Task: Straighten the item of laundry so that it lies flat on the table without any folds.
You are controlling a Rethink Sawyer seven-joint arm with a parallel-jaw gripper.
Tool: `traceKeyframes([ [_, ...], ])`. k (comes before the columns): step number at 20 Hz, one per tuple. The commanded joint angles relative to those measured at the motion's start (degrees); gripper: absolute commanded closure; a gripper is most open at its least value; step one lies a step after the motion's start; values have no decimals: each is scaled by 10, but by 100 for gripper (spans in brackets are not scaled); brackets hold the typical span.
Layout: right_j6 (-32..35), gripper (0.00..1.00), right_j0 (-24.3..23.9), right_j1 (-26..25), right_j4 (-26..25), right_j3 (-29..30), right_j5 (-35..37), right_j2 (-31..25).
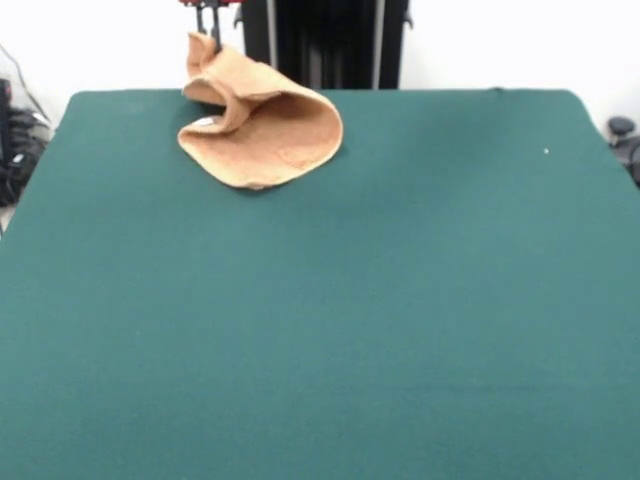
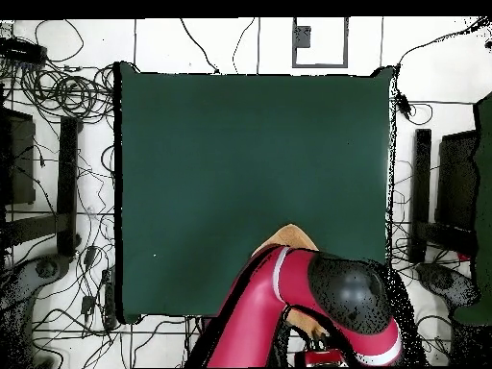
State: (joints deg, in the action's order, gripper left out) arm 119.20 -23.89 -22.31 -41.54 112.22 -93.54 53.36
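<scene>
The orange-tan towel (image 1: 265,130) lies near the table's far edge, left of centre in the front view. It is curled over on itself in a loose loop, and one corner is lifted. My gripper (image 1: 208,25) comes down from the top edge and is shut on that raised corner, holding it above the green table (image 1: 400,300). In the overhead view my red arm (image 2: 279,298) covers most of the towel, and only a small tan tip (image 2: 288,236) shows beyond it near the table's (image 2: 250,154) lower edge. The gripper is visible beside the arm there.
The black pedestal (image 1: 330,40) stands just behind the towel. Tangled cables (image 2: 67,96) and dark equipment (image 2: 452,183) lie on the floor around the table's sides.
</scene>
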Motion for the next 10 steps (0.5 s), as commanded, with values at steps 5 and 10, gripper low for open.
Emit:
traceKeyframes([
  [5, -32, 100, 11, -93, 7, 28, 106, -76],
  [10, -30, 100, 15, -96, 18, 35, 109, -61],
])
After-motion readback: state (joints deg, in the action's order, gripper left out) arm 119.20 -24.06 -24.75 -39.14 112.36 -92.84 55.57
